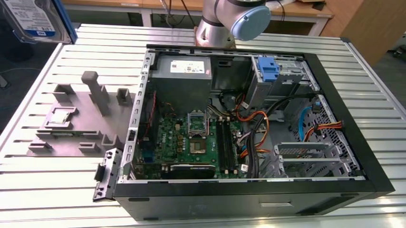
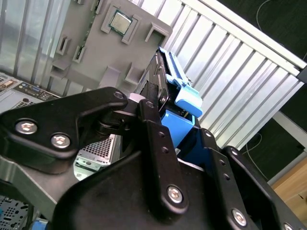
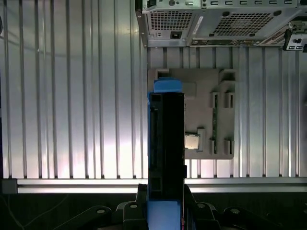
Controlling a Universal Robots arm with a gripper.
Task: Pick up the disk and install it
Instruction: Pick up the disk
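Observation:
The disk [image 1: 30, 19] hangs high over the table's far corner at the exterior view's left, its white-and-blue label facing the camera and blue bracket along its edge. In both wrist views I see the disk [image 3: 165, 143] edge-on, dark with a blue bracket tab [image 2: 188, 98] at its end. My gripper [image 3: 165, 201] is shut on the disk, with black fingers [image 2: 152, 120] pressed against its flat faces. Below the held disk lie the slatted table and the grey fixture plate [image 3: 211, 115].
An open computer case [image 1: 254, 194] lies on the slatted metal table [image 1: 51, 190], with a motherboard [image 1: 190, 137], a power-supply box [image 1: 184, 69] and a blue caddy [image 1: 269, 71] in its drive bay. The grey fixture plate [image 1: 82, 118] holds a chip [image 1: 60, 116]. The arm's base [image 1: 219, 28] stands behind the case.

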